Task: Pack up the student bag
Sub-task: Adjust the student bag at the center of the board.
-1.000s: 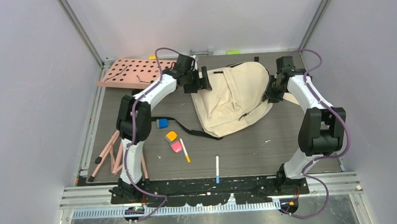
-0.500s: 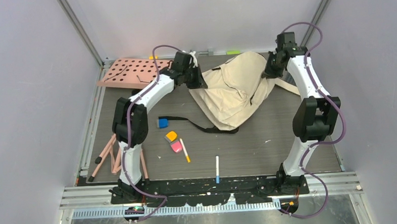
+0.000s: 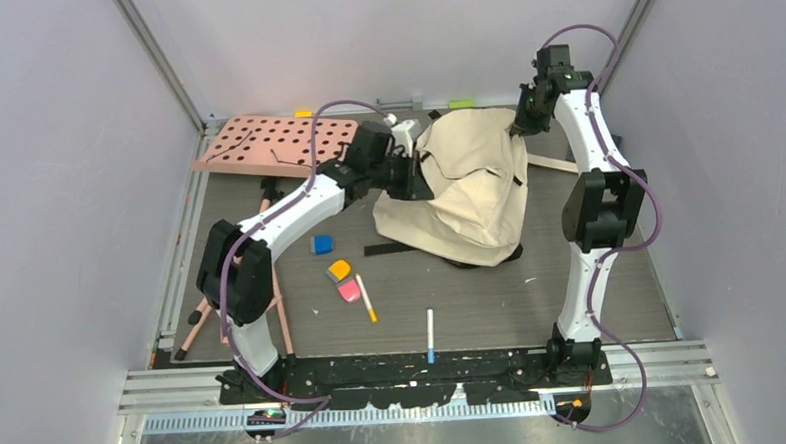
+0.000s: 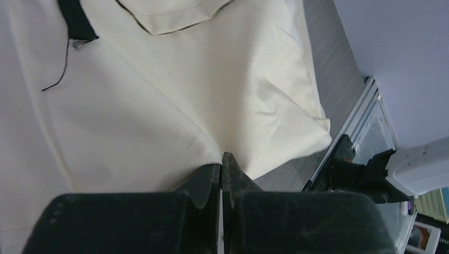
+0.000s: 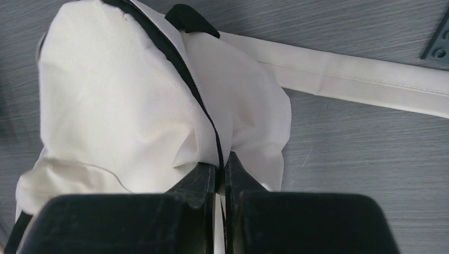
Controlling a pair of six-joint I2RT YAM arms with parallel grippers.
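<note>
You have one bag point(image 3: 468, 194) standing far back on the tabletop point(image 3: 573, 304), with your left hand point(image 4: 222, 165) and right hand point(image 5: 221, 165) each clamped on its cream fabric. Two pens point(image 3: 367, 299) point(image 3: 430, 332) lie nearer.

Bright even light, soft shadows, washed-out highlights

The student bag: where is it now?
In the top view the student bag sits at the far middle of the table, its fabric pinched by the left fingers and the right fingers.
</note>
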